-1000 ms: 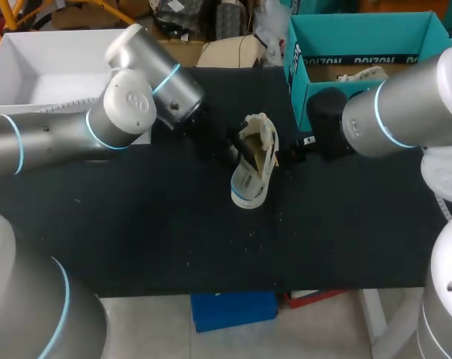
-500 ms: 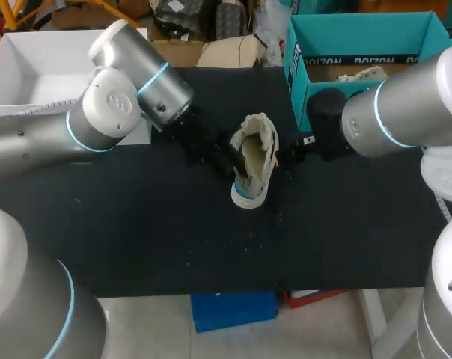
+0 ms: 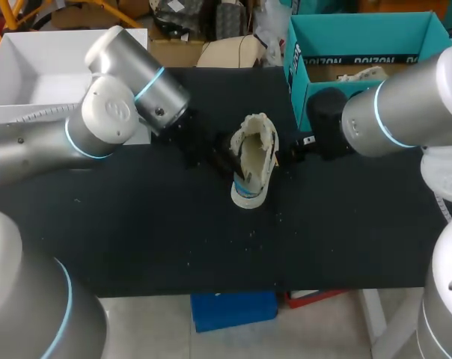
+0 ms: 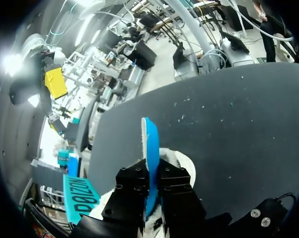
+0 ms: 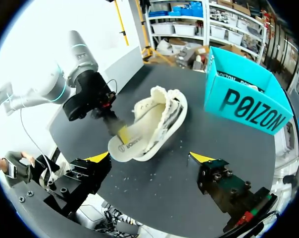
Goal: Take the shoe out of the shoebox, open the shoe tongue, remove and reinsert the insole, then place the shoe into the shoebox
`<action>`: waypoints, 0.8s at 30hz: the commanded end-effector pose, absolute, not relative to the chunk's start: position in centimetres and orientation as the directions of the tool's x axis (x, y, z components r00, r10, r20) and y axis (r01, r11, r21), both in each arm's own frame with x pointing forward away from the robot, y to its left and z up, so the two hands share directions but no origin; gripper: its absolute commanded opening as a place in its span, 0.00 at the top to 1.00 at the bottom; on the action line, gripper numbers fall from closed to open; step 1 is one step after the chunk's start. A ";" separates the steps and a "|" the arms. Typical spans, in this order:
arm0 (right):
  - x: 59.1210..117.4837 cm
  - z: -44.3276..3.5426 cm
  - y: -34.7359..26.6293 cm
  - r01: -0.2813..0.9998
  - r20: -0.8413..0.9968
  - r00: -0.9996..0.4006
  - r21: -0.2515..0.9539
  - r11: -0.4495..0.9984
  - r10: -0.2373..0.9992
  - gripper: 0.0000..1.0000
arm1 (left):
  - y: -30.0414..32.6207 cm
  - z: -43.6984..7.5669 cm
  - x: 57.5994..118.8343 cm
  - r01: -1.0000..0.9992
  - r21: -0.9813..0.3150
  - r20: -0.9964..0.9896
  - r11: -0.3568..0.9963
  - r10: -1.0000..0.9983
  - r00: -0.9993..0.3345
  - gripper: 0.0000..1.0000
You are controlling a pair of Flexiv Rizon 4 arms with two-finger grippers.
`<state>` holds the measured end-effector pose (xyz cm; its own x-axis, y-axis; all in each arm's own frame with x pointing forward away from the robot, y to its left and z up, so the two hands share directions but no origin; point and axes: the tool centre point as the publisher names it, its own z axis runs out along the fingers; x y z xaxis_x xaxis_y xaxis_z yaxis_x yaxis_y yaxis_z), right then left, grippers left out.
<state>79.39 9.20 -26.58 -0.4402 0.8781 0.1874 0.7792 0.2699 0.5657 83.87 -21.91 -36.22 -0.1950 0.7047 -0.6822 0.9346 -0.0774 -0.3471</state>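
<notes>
Cream shoe (image 3: 254, 161), blue insole (image 4: 150, 148), teal shoebox (image 5: 243, 106) with black lettering, black table (image 3: 136, 232).

The worktop (image 3: 136, 224) is covered in a matt black, cloth-like stuff, flecked with pale crumbs toward its front edge; the shoe (image 3: 254, 161) is cream, with a rough, fleecy collar and a smooth, rubbery sole; the insole (image 4: 151, 148) is thin, smooth and blue; the shoebox (image 3: 361, 34), at the far right corner, is matt teal card; the left arm (image 3: 114, 112) and right arm (image 3: 405, 105) are smooth satin grey with glossy blue rings; the fingers (image 5: 224, 191) of the right gripper (image 5: 149, 157) are matt black, studded with bolt heads, and tipped in plain yellow.
</notes>
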 end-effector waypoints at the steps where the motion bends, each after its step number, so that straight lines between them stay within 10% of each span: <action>1: 79.4 -26.6 9.3 0.779 0.185 -0.439 0.565 0.270 0.879 0.00 | -22.7 -37.4 85.0 0.936 -0.343 -0.694 -0.075 0.692 -0.199 1.00; 24: 79.4 -26.6 9.3 0.779 0.185 -0.439 0.565 0.270 0.879 0.00 | -23.9 -38.7 88.1 0.973 -0.218 -0.642 0.072 0.741 -0.199 1.00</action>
